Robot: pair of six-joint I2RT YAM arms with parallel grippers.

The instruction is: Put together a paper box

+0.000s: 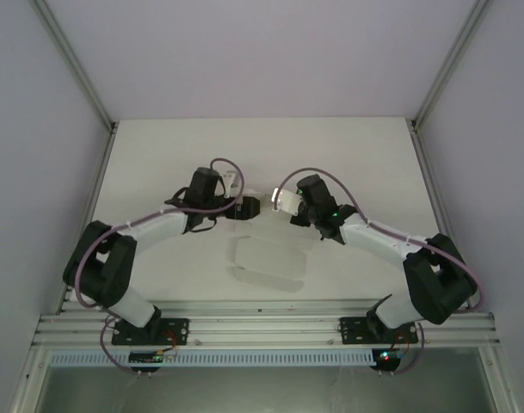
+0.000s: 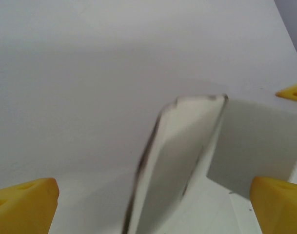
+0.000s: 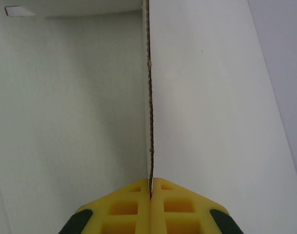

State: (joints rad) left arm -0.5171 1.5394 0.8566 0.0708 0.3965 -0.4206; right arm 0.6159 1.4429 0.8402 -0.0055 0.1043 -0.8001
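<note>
Far table (image 1: 262, 146) half open; paper box (image 1: 266, 258) (flaps raised) blocks centre; side walls (image 1: 38, 103) hem both edges.

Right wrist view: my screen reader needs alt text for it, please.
The right gripper, yellow-fingered, is shut on the thin edge of the white paper box. That edge runs straight up the frame, with white card spreading to its left.

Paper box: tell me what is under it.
The white table lies under the paper box, whose flat part rests on it. One flap is lifted, pinched by the fingers of the right gripper. The table surface beneath the sheet is covered, so anything there is hidden.
</note>
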